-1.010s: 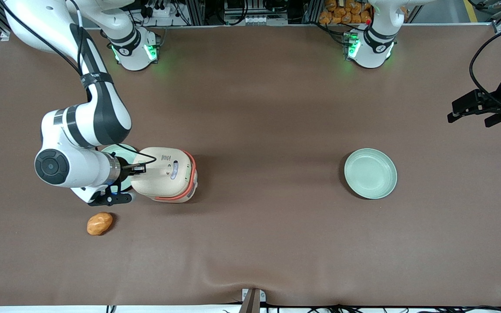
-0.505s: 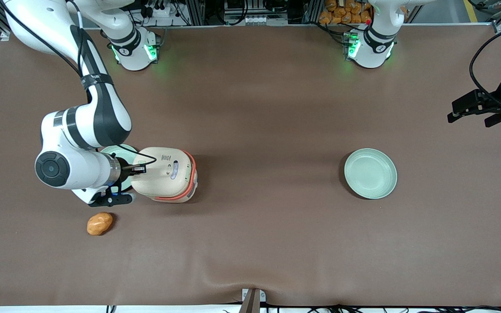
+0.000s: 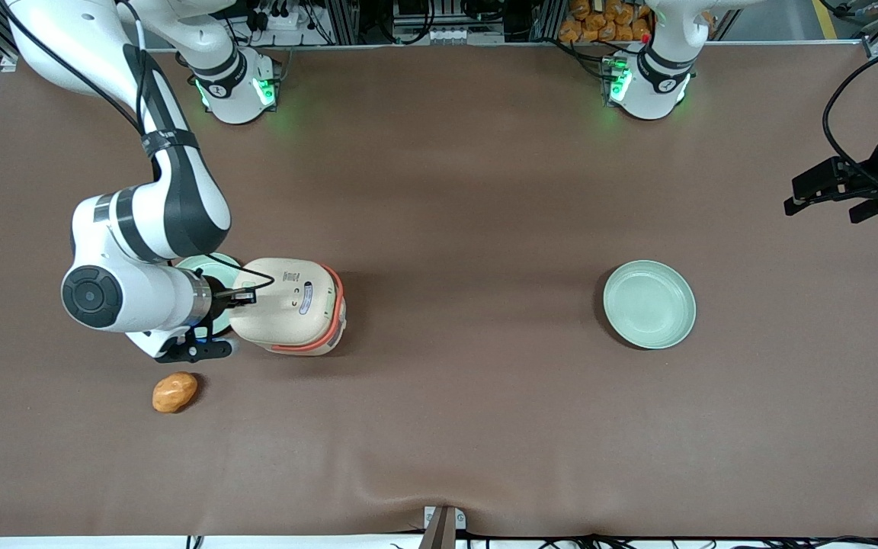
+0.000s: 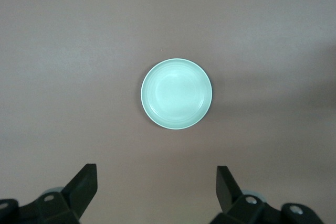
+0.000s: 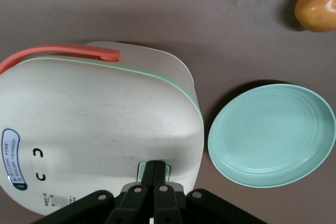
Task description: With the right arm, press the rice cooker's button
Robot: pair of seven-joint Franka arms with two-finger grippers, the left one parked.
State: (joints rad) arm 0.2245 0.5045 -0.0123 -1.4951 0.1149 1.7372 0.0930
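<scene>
The gripper [image 5: 154, 176] is pinched closed, tips down on the button [image 5: 152, 171] at the edge of the cooker [image 3: 290, 305] lid. A green plate [image 5: 273, 135] sits just beside it, a potato [image 3: 174, 392] nearer the camera. Brown cloth [image 3: 439, 427] covers the table; another plate [image 3: 649, 304] lies toward the parked arm's end.

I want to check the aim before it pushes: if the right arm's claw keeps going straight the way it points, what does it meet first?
The claw, fingers shut, points at the button on the rice cooker lid; it looks already on it, though contact is unclear.
</scene>
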